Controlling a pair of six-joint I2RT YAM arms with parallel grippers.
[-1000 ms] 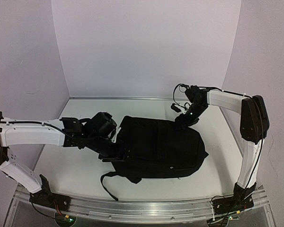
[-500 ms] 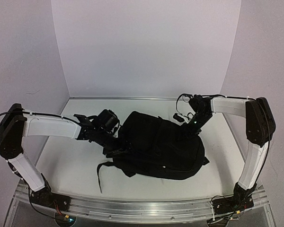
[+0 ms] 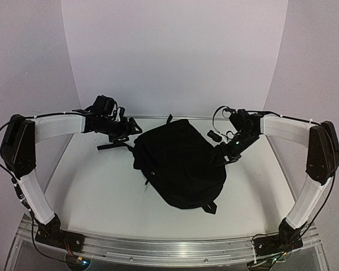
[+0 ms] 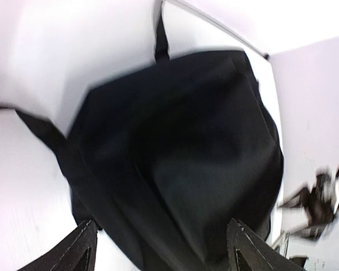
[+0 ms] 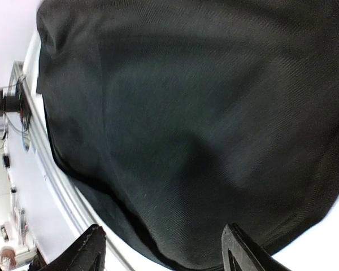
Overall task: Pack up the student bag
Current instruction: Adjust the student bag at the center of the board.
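At the middle of the desk (image 3: 85,192), slumped in a dark heap: the student bag (image 3: 181,166). No opening or zip to be made out from any view, and nothing to pack in sight. Judged an early step, then: turning and spreading the bag so as to find the zip and open it.

To the far left of the bag, raised off the desk: the left tool (image 3: 131,129), spread wide with nothing between the fingers. Just beside a shoulder strap (image 3: 112,146) trailing out to the left, yet apart from it as far as can be told. From its own wrist view, looking down on the bag, well beyond the fingertips.

At the bag's right edge: the right tool (image 3: 226,153), likewise wide apart, with only black fabric beyond the fingers in the wrist view. Touching the cloth or merely hovering just over it, impossible to tell. No fold seen pinched.

Next, probably: bring both tools onto the far rim of the bag, near the top loop (image 3: 169,119), locate the zip, pin one side and pull with the other. Calls for a shallow pinch on soft cloth, likely to slip and bunch.
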